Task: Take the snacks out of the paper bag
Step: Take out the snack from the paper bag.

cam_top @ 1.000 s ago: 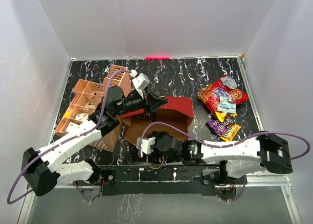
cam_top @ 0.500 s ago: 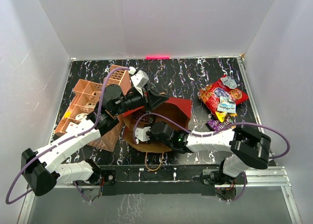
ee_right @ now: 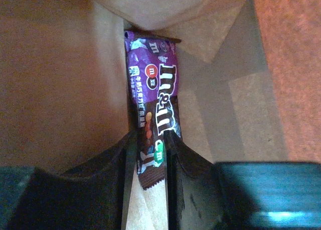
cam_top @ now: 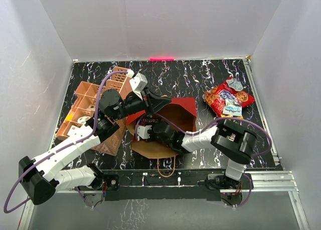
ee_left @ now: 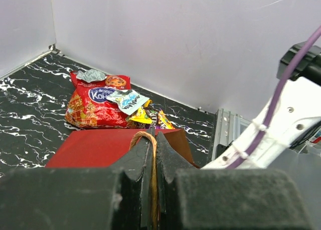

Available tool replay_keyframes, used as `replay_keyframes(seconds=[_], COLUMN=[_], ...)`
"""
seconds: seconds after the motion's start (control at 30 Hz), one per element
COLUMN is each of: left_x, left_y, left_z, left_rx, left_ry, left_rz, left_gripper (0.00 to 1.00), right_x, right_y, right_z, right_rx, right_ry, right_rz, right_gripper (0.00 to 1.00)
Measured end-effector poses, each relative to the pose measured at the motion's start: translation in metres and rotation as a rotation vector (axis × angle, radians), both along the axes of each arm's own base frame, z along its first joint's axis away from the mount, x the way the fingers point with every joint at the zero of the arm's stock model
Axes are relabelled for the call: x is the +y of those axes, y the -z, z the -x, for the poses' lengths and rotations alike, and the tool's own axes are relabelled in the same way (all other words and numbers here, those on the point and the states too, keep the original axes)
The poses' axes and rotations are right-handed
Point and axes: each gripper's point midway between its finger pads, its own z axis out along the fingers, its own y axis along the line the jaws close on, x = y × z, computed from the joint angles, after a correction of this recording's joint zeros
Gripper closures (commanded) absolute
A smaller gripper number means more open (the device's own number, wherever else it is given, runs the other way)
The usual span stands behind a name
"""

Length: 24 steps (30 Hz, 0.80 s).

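Note:
The paper bag (cam_top: pixel 184 108), dark red outside and kraft inside, lies open on the black table. My left gripper (cam_top: pixel 167 100) is shut on its twisted loop handle (ee_left: pixel 142 136) and holds the upper wall (ee_left: pixel 100 147) up; the fingertips (ee_left: pixel 153 137) are pressed together. My right arm (cam_top: pixel 200 137) reaches into the bag's mouth, and its gripper is visible there in the top view. In the right wrist view my right gripper (ee_right: pixel 151 139) is partly open at the near end of a purple and brown candy packet (ee_right: pixel 153 89) on the kraft floor. The red cookie bag (cam_top: pixel 225 97) (ee_left: pixel 95 107) and small packets (ee_left: pixel 145 117) lie on the table at right.
A salmon-pink lattice organizer (cam_top: pixel 93 109) stands at the left, against my left arm. A white-blue item (cam_top: pixel 232 108) lies on the cookie bag. A loose handle loop (cam_top: pixel 165 165) hangs over the front edge. White walls close in on three sides.
My right arm has moved farther forward and down into the bag, and its elbow now covers the packets at right. My left gripper kept hold of the handle.

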Motion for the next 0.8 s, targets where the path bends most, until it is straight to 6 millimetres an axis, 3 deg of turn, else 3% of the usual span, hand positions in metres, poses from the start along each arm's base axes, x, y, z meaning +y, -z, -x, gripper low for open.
replay_keyframes(seconds=[0.27, 0.47, 0.8], left_x=[0.000, -0.003, -0.006], left_y=[0.006, 0.010, 0.012], left_z=[0.008, 0.017, 0.027], left_rx=[0.012, 0.013, 0.012], left_ry=[0.023, 0.066, 0.110], left_rz=[0.004, 0.004, -0.001], left_gripper=[1.00, 1.00, 1.00], right_x=[0.001, 0.005, 0.012], right_y=[0.026, 0.026, 0.030], right_z=[-0.020, -0.036, -0.063], right_rx=[0.012, 0.003, -0.026], right_ry=[0.029, 0.037, 0.078], right_rz=[-0.009, -0.024, -0.048], right_gripper=[0.61, 0.57, 0.63])
